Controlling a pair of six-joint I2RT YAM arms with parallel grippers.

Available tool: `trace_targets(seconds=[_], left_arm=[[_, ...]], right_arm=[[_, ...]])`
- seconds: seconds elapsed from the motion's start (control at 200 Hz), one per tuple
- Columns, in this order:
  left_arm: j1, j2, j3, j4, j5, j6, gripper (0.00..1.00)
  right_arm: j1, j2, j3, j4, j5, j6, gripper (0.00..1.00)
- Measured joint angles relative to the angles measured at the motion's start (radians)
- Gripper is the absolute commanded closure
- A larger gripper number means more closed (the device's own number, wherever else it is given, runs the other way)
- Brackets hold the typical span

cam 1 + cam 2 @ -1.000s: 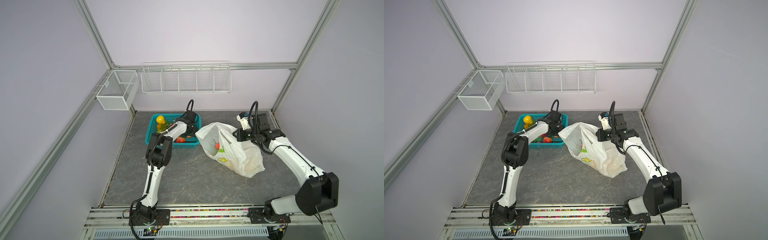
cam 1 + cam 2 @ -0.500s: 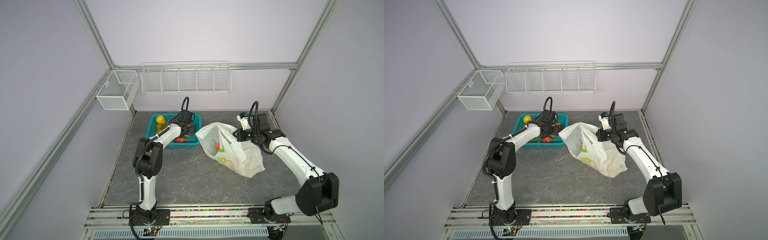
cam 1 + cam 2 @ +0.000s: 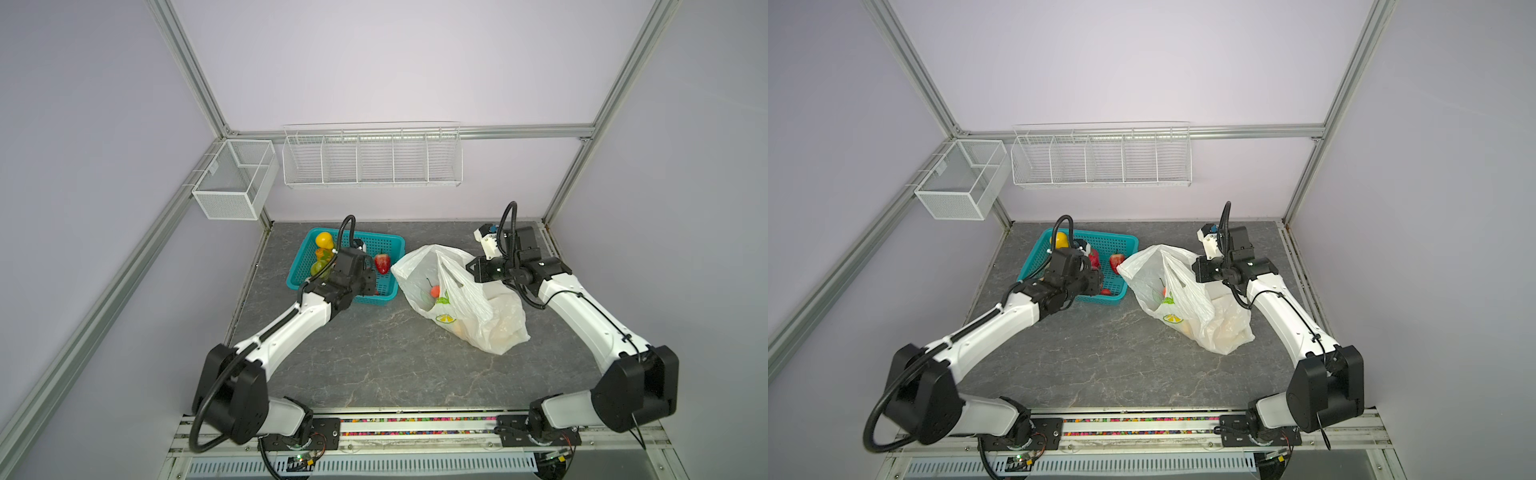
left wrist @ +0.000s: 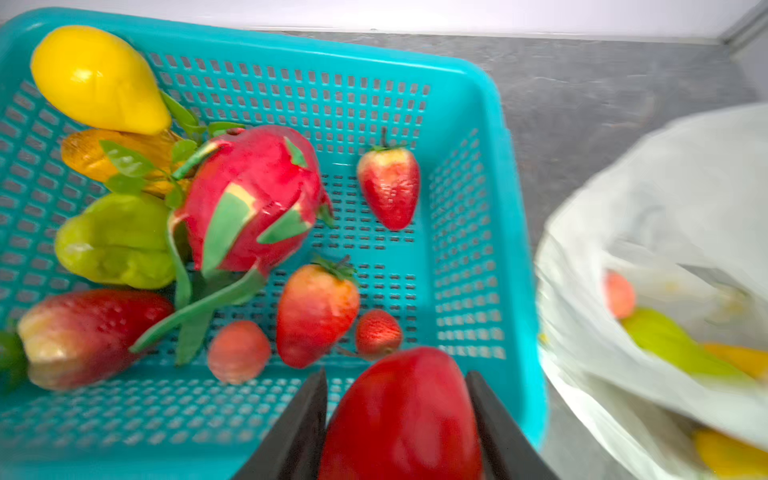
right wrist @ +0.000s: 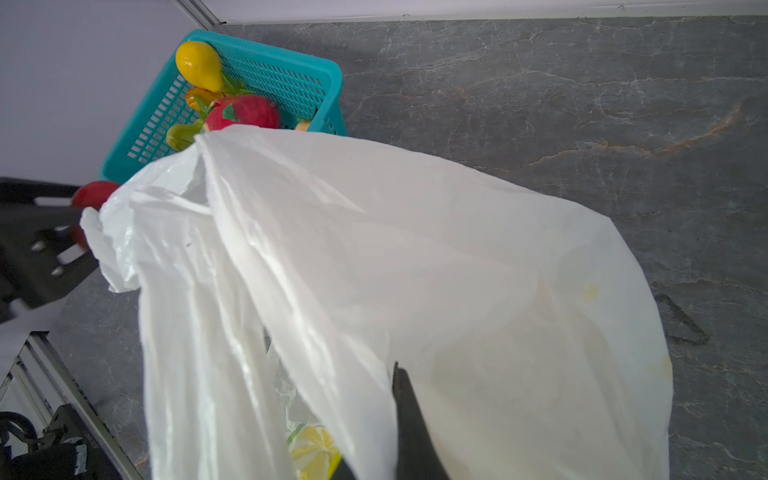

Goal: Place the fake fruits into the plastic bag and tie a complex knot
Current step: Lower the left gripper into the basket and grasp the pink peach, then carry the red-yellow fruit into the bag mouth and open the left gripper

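The left arm and the right arm are built alike: glossy white tubular links joined by chunky matte-black joint housings. A thick black cable runs outside the left arm's largest housing, a thin black wire follows the right arm's white shell, and a black hose curves over each wrist. A white camera block with a blue cap sits on the right wrist. The left end effector has flat, tapered matte-black fingers and silver screw heads on its black side plate. The right end effector is black too. Each arm ends in a black base plate.
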Motion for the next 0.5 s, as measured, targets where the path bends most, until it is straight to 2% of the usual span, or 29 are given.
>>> trace_targets(seconds=[0.1,0.205,0.3,0.505], left_arm=[[-0.095,-0.086,-0.063,0.064,0.033,-0.037,0.57],[-0.186,-0.062,-0.061,0.164,0.046,-0.048,0.58],[-0.224,0.042,-0.005,0.232,0.058,-0.047,0.59],[-0.238,0.301,0.157,0.34,0.041,-0.023,0.59]], right_arm=[[0.0,0.0,0.0,0.0,0.0,0.0,0.9],[0.0,0.0,0.0,0.0,0.0,0.0,0.91],[0.002,0.0,0.0,0.0,0.0,0.0,0.9],[0.01,-0.014,0.0,-0.001,0.003,0.0,0.9]])
